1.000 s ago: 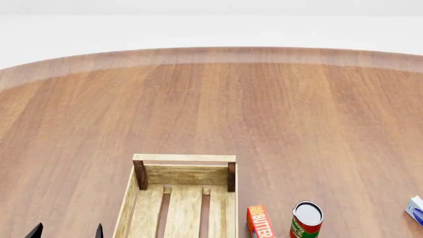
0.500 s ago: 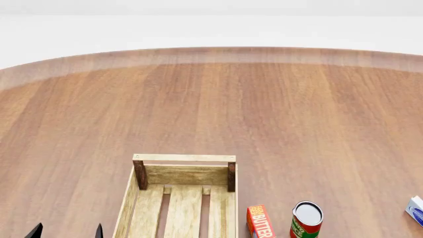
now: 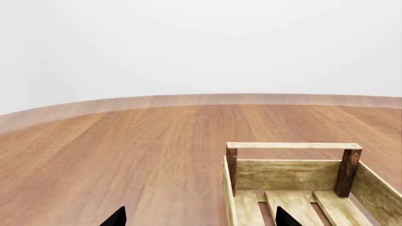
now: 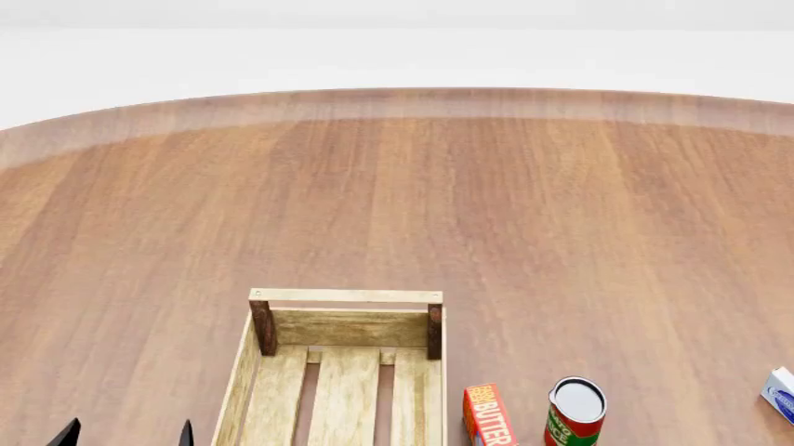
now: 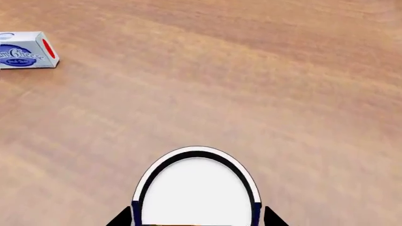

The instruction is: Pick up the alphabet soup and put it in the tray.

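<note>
The alphabet soup [image 5: 196, 188] shows only in the right wrist view, as a can with a pale white top and a blue rim. It stands between the two dark fingertips of my right gripper [image 5: 196, 219]. The jaws stand wide on either side of it with thin gaps. The can and the right gripper are out of the head view. The tray [image 4: 345, 295], a light-wood slatted crate with dark corner posts, sits at the near middle of the table and holds nothing. My left gripper [image 4: 126, 435] is open and empty, just left of the tray [image 3: 292, 145].
A butter box [image 4: 489, 416] and a red-and-green can [image 4: 575, 413] stand right of the tray. A white-and-blue cream cheese box [image 4: 780, 393] lies at the far right, also in the right wrist view [image 5: 25, 49]. The round wooden table's far edge [image 4: 397, 96] curves across the back.
</note>
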Controlling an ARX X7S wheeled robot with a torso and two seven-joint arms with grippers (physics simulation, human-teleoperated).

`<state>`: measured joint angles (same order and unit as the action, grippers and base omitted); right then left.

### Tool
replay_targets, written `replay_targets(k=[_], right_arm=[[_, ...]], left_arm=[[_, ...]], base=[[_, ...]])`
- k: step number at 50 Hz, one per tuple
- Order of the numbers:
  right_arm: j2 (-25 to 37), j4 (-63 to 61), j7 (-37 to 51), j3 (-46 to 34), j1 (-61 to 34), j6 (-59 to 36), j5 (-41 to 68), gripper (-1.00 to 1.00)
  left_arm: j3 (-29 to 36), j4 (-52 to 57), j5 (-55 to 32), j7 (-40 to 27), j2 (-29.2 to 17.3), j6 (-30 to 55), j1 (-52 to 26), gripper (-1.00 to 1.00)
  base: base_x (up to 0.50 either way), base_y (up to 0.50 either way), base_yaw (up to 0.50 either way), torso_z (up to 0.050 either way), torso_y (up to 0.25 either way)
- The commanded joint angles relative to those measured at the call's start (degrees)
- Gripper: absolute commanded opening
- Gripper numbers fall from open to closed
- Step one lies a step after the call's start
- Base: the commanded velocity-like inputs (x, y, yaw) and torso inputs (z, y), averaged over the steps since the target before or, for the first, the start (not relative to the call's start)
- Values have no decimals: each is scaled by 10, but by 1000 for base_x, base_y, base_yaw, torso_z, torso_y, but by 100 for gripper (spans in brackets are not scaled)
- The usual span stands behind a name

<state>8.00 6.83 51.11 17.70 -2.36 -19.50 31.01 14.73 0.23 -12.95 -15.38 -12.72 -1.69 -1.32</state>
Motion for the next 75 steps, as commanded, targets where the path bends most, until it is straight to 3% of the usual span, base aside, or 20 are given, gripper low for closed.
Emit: replay_targets(k=[1,10,11,35,75], right_arm=[[1,17,-4,-5,-4,6,2,100],[3,19,-1,-8,-6,8,2,100],[4,16,0,-9,-5,7,2,-100],[44,-269,44,-97,27,-89,-6,-100],[45,-371,-12,-278,-93,-168,8,-100]], left_arm=[[3,-1,-1,-2,-2,-2,-1,100],[4,-1,-3,-4,-3,-1,-1,100],[4,0,-4,-4,-4,-1,-1,100],[9,2,-9,-9,-8,-1,-2,100],[17,2,-15,-19,-16,-5,-4,100]], base=[[0,0,0,0,0],[0,0,0,0,0],[0,0,0,0,0],[0,0,0,0,0],[0,0,0,0,1]])
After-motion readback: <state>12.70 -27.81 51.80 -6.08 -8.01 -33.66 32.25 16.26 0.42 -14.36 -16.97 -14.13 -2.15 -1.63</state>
